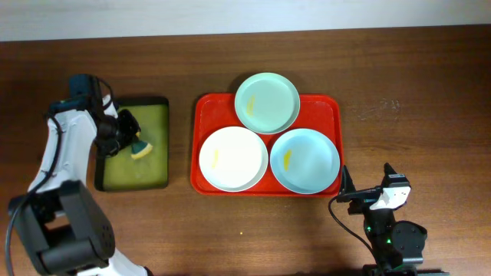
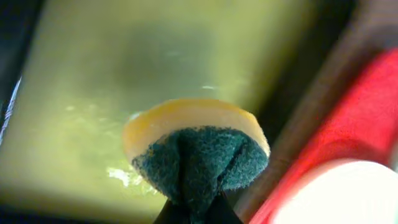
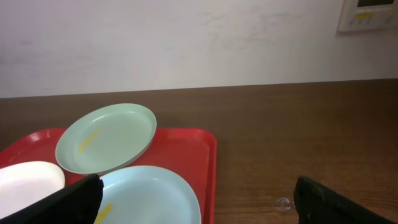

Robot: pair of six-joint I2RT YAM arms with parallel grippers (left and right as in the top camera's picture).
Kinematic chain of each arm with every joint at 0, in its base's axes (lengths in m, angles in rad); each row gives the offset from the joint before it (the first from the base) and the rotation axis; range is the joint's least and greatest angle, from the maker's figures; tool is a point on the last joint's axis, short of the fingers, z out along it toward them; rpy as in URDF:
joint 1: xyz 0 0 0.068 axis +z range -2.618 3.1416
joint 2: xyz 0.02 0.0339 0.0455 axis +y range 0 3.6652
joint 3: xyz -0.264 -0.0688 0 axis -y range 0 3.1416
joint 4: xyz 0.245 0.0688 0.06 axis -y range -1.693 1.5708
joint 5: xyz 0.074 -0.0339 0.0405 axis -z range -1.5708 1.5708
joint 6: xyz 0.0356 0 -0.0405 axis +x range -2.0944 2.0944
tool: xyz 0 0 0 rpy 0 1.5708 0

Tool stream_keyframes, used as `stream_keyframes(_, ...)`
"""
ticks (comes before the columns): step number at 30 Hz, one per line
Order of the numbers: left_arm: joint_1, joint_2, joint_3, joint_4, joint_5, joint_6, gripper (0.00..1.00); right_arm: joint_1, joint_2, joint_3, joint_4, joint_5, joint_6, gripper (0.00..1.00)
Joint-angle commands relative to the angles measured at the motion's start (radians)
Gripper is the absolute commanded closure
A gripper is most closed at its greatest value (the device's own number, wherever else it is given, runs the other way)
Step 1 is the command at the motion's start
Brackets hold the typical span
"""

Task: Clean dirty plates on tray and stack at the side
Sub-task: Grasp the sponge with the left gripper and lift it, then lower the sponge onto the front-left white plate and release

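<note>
Three plates on the red tray (image 1: 207,107), none stacked at the side: white plate (image 1: 233,158) near-left, light blue plate (image 1: 304,159) near-right, mint green plate (image 1: 266,102) at the far side, overhanging the tray's far rim and lapping both others. One yellow smear (image 1: 215,157) each on white and blue; right wrist view shows one on mint too. Left end effector (image 1: 130,132) is over the black tray (image 1: 157,103) with the olive inside, just left of the red tray, pinching a sponge (image 2: 196,149) by its dark green scrub side, yellow foam facing the tray. Can't tell if the sponge touches the tray. Right end effector (image 1: 365,178) is spread wide, holding nothing, well above the bench (image 1: 430,92) near the red tray's near-right corner.
</note>
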Motion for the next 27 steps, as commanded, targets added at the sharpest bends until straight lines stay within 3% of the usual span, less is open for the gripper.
stream_keyframes(1, -0.024, -0.195, 0.128, -0.04, 0.127, 0.059, 1.0, -0.008, -0.005, -0.008, -0.001, 0.005, 0.004, 0.01)
stream_keyframes(6, -0.132, -0.394, 0.132, -0.053, 0.112, 0.059, 1.0, -0.008, -0.005, -0.008, -0.001, 0.005, 0.004, 0.01)
stream_keyframes(10, -0.29, -0.397, 0.119, -0.096, 0.111, 0.059, 1.0, -0.008, -0.005, -0.008, -0.001, 0.005, 0.004, 0.01)
stream_keyframes(14, -0.477, -0.33, 0.018, -0.053, 0.1, 0.036, 1.0, -0.008, -0.005, -0.008, -0.001, 0.005, 0.004, 0.01)
stream_keyframes(17, -0.597, -0.232, -0.067, 0.041, 0.034, -0.06, 1.0, -0.008, -0.005, -0.008, -0.001, 0.005, 0.004, 0.01)
stream_keyframes(20, -0.695, -0.101, -0.106, 0.159, 0.032, -0.066, 1.0, -0.008, -0.005, -0.008, -0.001, 0.005, 0.004, 0.01)
stream_keyframes(24, -0.744, 0.031, -0.106, 0.234, 0.012, -0.076, 1.0, -0.008, -0.005, -0.008, -0.001, 0.005, 0.004, 0.01)
stream_keyframes(27, -0.745, 0.09, -0.106, 0.222, -0.122, -0.153, 1.0, -0.008, -0.005, -0.008, -0.001, 0.005, 0.004, 0.01)
